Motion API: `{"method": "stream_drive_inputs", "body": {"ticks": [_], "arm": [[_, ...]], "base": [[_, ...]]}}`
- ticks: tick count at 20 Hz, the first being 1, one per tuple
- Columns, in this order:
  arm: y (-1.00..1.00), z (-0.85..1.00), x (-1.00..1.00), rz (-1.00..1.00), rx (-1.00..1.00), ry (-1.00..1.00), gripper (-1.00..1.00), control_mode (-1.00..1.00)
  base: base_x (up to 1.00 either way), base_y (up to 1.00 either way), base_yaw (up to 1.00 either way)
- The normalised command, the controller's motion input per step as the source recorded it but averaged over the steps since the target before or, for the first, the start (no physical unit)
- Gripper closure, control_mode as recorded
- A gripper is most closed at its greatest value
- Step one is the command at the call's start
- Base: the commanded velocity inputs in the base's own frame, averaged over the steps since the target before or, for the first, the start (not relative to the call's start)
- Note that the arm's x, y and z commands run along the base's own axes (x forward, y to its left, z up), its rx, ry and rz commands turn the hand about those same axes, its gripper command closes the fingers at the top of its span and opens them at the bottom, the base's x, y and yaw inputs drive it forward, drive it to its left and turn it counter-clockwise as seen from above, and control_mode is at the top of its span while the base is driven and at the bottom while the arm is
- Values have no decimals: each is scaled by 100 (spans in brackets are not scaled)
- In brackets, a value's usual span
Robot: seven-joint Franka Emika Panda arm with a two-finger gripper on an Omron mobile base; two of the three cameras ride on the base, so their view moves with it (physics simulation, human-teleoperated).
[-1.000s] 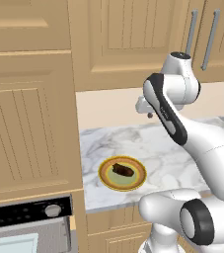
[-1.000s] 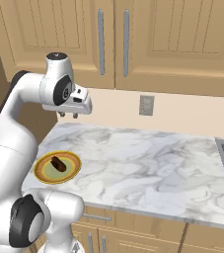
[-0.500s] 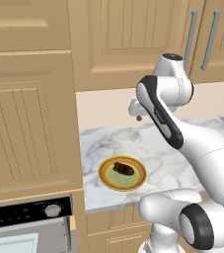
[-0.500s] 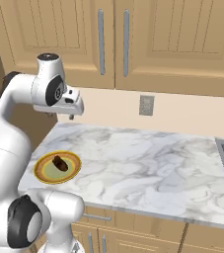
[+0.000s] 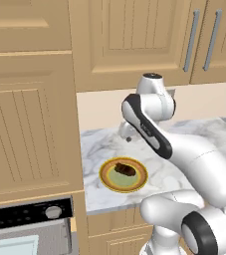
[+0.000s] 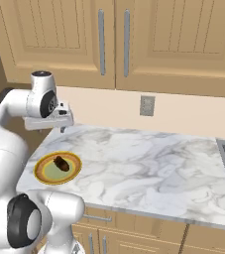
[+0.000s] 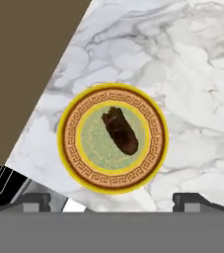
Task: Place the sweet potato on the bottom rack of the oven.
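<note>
So the gripper (image 7: 111, 202) has its jaws spread wide apart with nothing between them; in the hand view the two dark fingertips (image 7: 34, 201) sit far out at about 7 and 5 o'clock along the bottom. It hangs up in the air above the counter, pointing down, not touching anything. In the right base view the gripper (image 6: 63, 130) sits at roughly 12 o'clock from the plate, clearly above it. Right under the hand camera is the sweet potato (image 7: 120, 130), a dark brown oblong lump lying tilted in the green middle of the plate (image 7: 83, 163), its long axis running from about 11 to 5 o'clock. The plate, with its yellow rim and brown patterned ring, rests flat on the marble counter (image 7: 192, 89), close to the counter's edge. From the left base view the oven (image 5: 30, 229) is down at around 8 o'clock from the plate, black control strip with a round grey knob (image 5: 52, 212) and a pale window below, set under tan cabinets (image 5: 30, 124).
</note>
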Motion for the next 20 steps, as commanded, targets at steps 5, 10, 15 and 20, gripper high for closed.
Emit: {"method": "stream_drive_inputs", "body": {"ticks": [5, 10, 15, 20], "arm": [[12, -80, 0, 34, -25, 2, -100, -100], [3, -72, 0, 24, -26, 0, -100, -100], [0, -53, 4, 17, -6, 0, -100, -100], [0, -31, 10, 10, 2, 0, -100, -100]], "base": [[0, 0, 0], [0, 0, 0], [0, 0, 0], [0, 0, 0]]}}
